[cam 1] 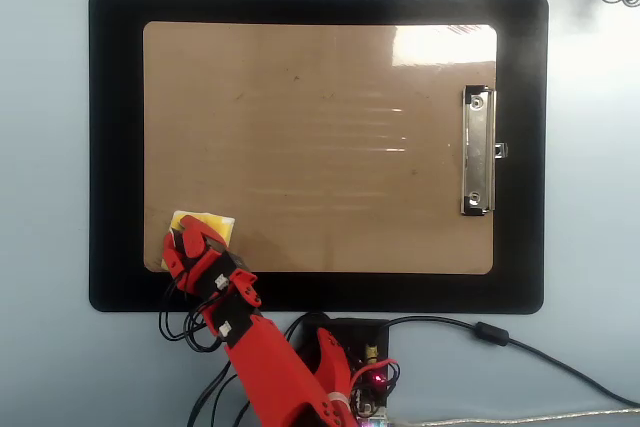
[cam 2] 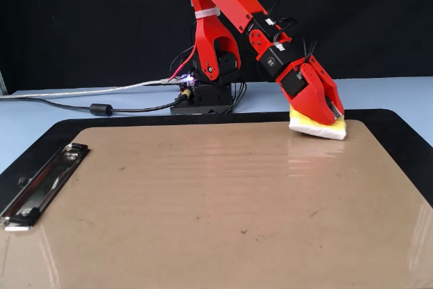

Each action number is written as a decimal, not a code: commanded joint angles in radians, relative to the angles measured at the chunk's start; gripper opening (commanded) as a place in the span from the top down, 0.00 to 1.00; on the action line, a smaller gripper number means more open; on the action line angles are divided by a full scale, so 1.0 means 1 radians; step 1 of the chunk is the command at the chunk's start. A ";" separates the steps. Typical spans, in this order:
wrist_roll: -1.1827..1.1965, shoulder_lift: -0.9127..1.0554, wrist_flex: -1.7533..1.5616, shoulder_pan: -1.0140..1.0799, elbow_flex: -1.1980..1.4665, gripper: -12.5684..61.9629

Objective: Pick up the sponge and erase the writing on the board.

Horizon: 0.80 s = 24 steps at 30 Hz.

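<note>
Pressing the sponge (cam 2: 316, 126) down with my tool (cam 2: 325, 107), jaws clamped on it from above. It sits right under the tool, on the board (cam 1: 320, 127) at its corner nearest my base. Board's metal clip (cam 1: 478, 150) is way off at the opposite end.

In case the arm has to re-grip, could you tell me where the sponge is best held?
From above, by opposite side edges: the sponge lies flat on the board's corner, a low square slab. The gripper sits on it that way now.
</note>
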 commanded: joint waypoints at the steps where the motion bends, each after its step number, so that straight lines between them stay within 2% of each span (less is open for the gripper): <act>1: 0.009 -0.041 -0.035 -0.011 -0.066 0.94; 6: 0.009 -0.210 -0.169 -0.021 -0.121 0.94; 10: 0.011 -0.229 -0.206 -0.023 -0.112 0.92; 11: 0.011 -0.221 -0.206 -0.023 -0.104 0.87; 13: 0.011 -0.195 -0.209 -0.026 -0.087 0.63; 14: 0.011 -0.190 -0.207 -0.034 -0.087 0.56; 15: 0.011 -0.187 -0.207 -0.052 -0.087 0.52; 20: 0.009 -0.184 -0.209 -0.097 -0.084 0.50; 24: 0.002 -0.183 -0.216 -0.100 -0.087 0.40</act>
